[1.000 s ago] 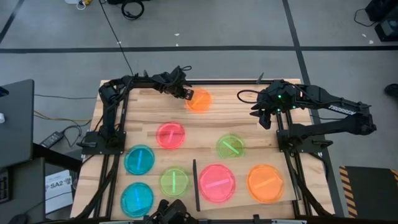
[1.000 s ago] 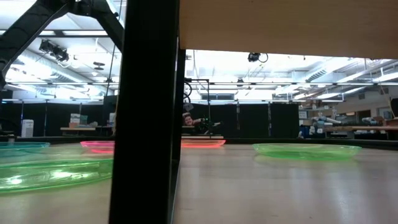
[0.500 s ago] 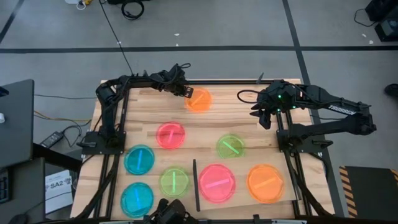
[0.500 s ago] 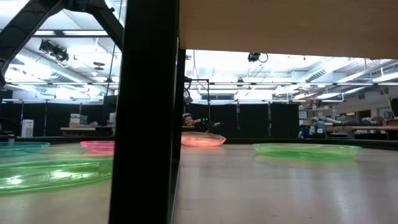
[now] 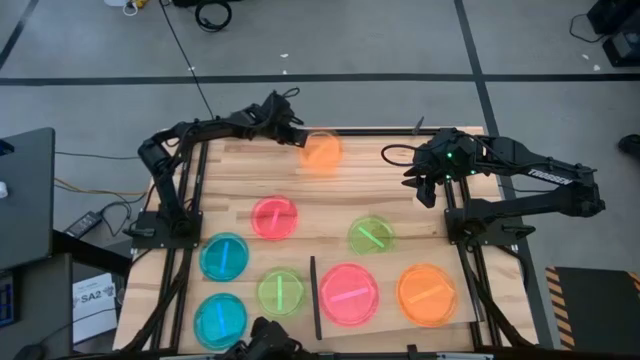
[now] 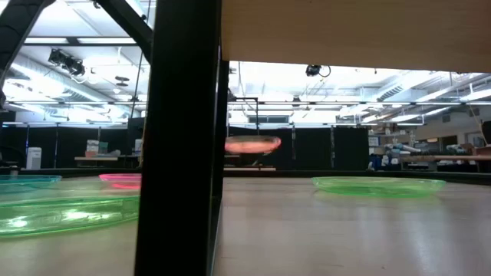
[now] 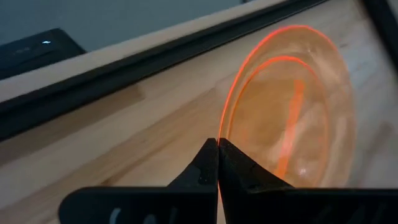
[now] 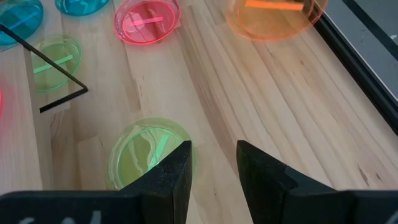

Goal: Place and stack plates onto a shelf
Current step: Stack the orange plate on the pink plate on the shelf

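A planked wooden counter (image 5: 400,180) carries seven translucent plates under two dark robot arms. Toward its near right corner lies the shelf (image 5: 390,320), a pale board with a thin black strip (image 5: 314,297) along its left edge; a large pink plate (image 5: 348,294) and a large orange plate (image 5: 427,294) sit side by side on it. Left of the strip rest a green plate (image 5: 280,292) and two blue plates (image 5: 223,257) (image 5: 220,319), one behind the other. A smaller pink plate (image 5: 274,217) lies mid-counter, with a second green plate (image 5: 371,234) to its right.

At the far edge, the left pincer (image 5: 296,137) is clamped on the rim of a small orange plate (image 5: 322,151), its fingers (image 7: 208,168) pressed together on the plate's edge in the left wrist view. The low view shows that plate (image 6: 253,144) held clear of the counter, roughly level.

The right pincer (image 5: 424,190) hangs over the counter's far right side, fingers (image 8: 177,165) apart and holding nothing; in the right wrist view it stands above the second green plate (image 8: 149,152).
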